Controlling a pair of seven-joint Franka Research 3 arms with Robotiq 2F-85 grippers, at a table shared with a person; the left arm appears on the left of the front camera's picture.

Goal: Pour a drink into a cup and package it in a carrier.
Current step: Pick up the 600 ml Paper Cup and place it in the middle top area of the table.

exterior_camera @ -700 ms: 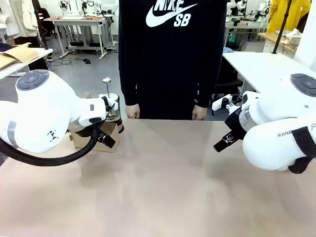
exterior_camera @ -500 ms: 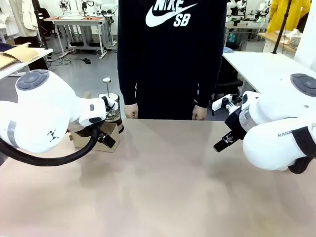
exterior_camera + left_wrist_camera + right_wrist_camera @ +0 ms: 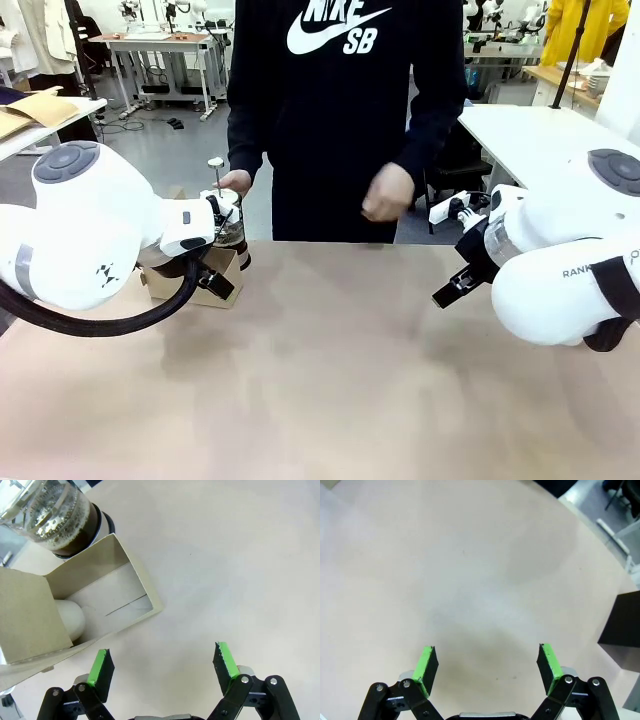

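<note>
I am holding my left end effector (image 3: 162,659) wide open over the beige worktop (image 3: 240,555), gripping nothing. My right end effector (image 3: 487,661) is likewise hanging with its jaws apart and empty. Just ahead of the left fingers, the small brown cardboard carrier (image 3: 30,617) is sitting with something white and rounded (image 3: 70,620) inside. Just beyond it, the clear glass press pot (image 3: 60,515) is standing upright, holding the dark brown drink (image 3: 75,537). Farther off, the person's hand (image 3: 237,182) is reaching to the pot's top.
</note>
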